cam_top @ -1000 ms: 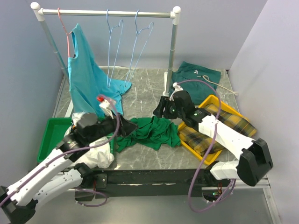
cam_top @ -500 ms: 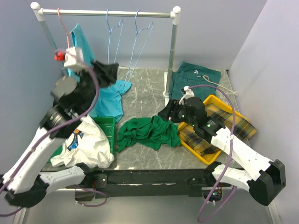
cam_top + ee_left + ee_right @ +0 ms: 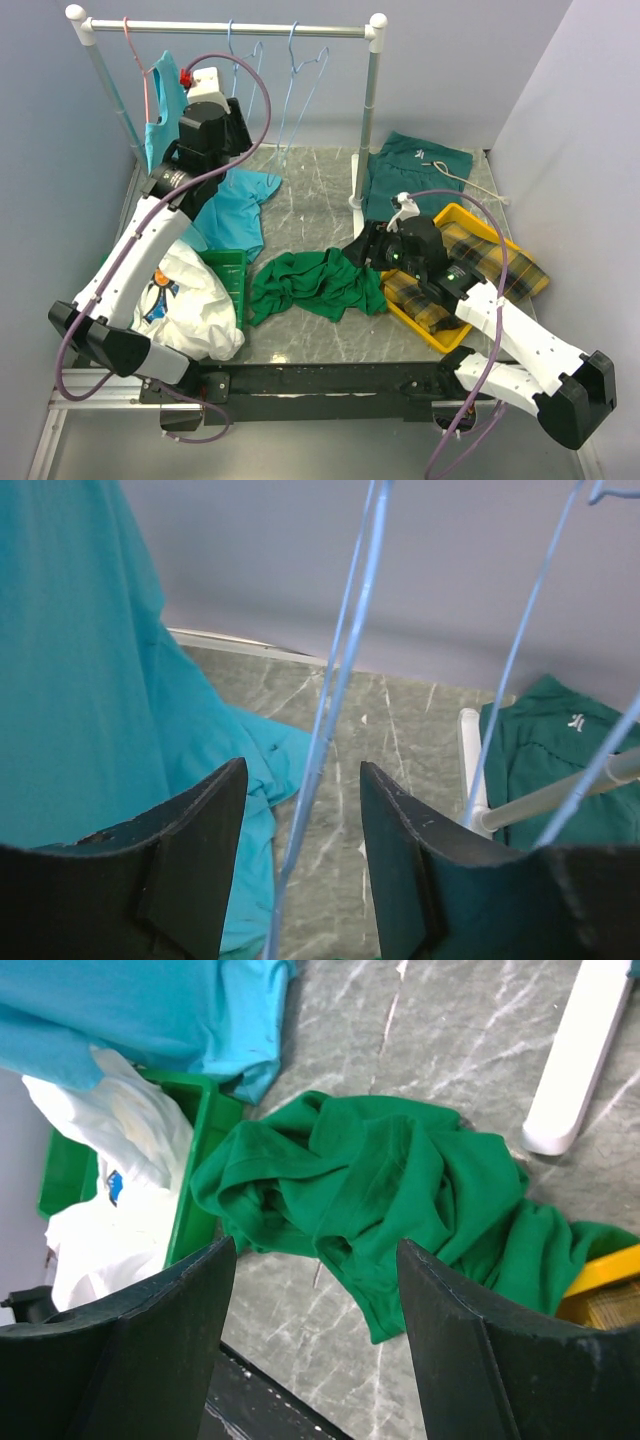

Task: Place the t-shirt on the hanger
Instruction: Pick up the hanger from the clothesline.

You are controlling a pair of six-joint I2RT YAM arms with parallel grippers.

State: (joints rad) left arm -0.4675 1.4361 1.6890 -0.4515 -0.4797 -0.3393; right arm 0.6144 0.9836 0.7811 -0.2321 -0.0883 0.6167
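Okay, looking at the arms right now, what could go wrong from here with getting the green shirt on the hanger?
The left gripper has its jaws open around the thin wire of the hanger; closing could let it slip or swing into the second hanger beside it. The t-shirt lies crumpled under the open right gripper, so a pinch may catch several layers.

t-shirt [image 3: 318,285]: bright green, crumpled heap on table [image 3: 320,200], near centre | hanger [image 3: 333,680]: thin light-blue wire, hanging from far rail [image 3: 200,27], left of centre
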